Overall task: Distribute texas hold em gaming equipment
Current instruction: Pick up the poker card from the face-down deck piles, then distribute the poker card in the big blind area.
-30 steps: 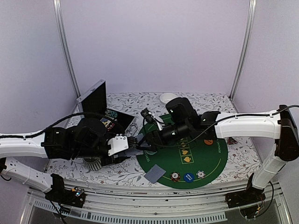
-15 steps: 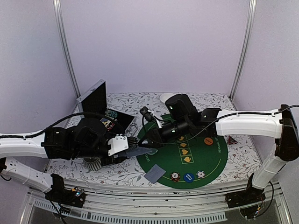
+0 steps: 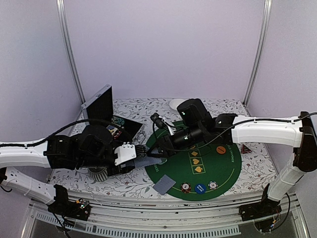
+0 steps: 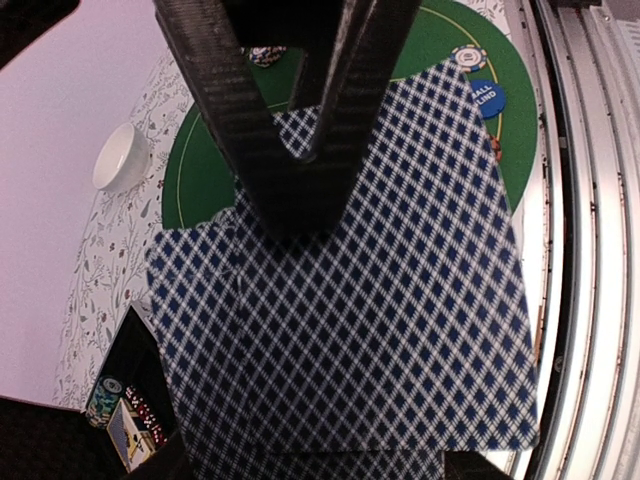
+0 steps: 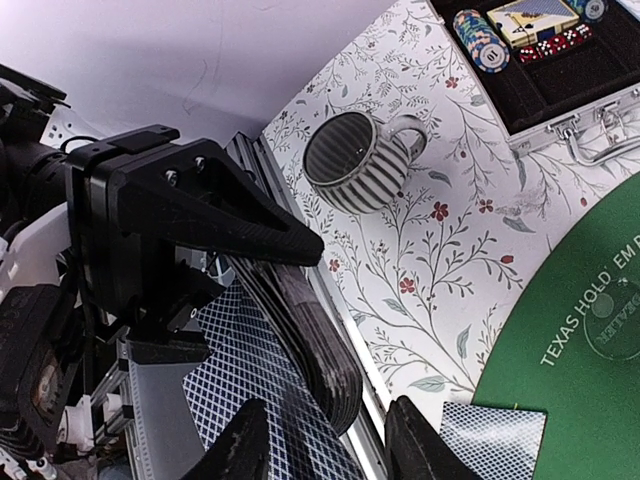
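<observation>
My left gripper [image 3: 134, 158] is shut on a deck of playing cards [image 3: 145, 161] with blue-checked backs. It holds the deck level over the table's left half, and the deck fills the left wrist view [image 4: 350, 330]. My right gripper [image 3: 157, 150] is at the deck's far end. Its jaws stand apart in the right wrist view [image 5: 325, 440], astride the deck's edge [image 5: 335, 375]. One card [image 3: 164, 184] lies face down on the green mat [image 3: 225, 168]. Three chips lie beside it: reddish-brown [image 3: 185, 188], blue [image 3: 200, 188] and white [image 3: 213, 185]. An orange chip [image 3: 221, 149] lies on the mat's right, and a red marker [image 3: 246, 148] lies just off it.
A ribbed grey mug [image 5: 352, 160] stands on the flowered cloth under my left arm. An open black case [image 3: 106, 111] with chips, dice and cards stands at the back left. A small white bowl [image 3: 177, 103] sits behind the mat. The table's front rail [image 3: 163, 218] runs along the near edge.
My right gripper stayed at the deck's end and shifted slightly right and up. The left arm and the deck held still.
</observation>
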